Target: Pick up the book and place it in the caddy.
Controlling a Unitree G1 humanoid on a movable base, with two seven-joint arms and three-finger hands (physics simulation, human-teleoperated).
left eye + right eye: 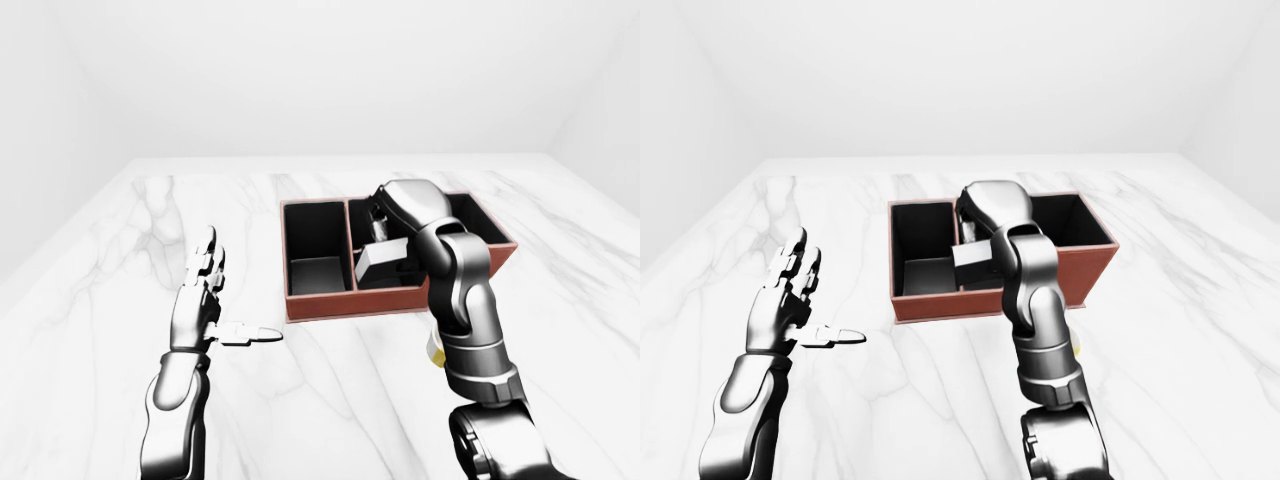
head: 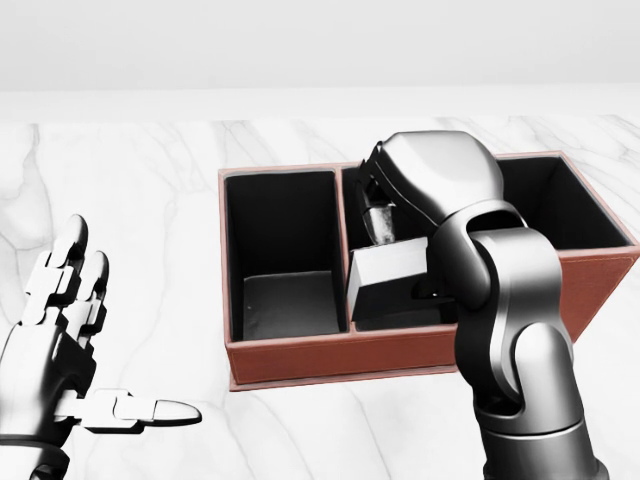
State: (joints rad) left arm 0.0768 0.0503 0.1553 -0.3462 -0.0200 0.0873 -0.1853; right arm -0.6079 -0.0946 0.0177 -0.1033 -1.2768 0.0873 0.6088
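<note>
book (image 2: 390,268): pale grey block, tilted, inside the caddy's right side, up against the divider, lower edge below the rim; bottom contact can't be made out
right hand (image 2: 380,215): reaches down into right side of caddy from above, mostly hidden by its own wrist; fingers look closed on the book's top edge
caddy (image 2: 300,355): red-brown box, black inside, at least three compartments, left and right sides split by a divider and the right side split again into front and back; sits flat on tabletop
left compartment (image 2: 285,300): only dark floor showing, full width open
right side of caddy: left part taken by book and hand, right arm (image 2: 510,330) covers its middle in head view; right end shows dark and open
left hand (image 2: 60,340): fingers spread and pointing up, thumb sticking out toward view right, holding nothing; well apart from the caddy's left wall
tabletop (image 1: 130,230): white marble, wide bare stretch between left hand and caddy, more bare surface above the caddy up to the far edge at the wall
small yellow thing (image 1: 437,352): peeks out beside right forearm in left-eye view, can't tell what it is
</note>
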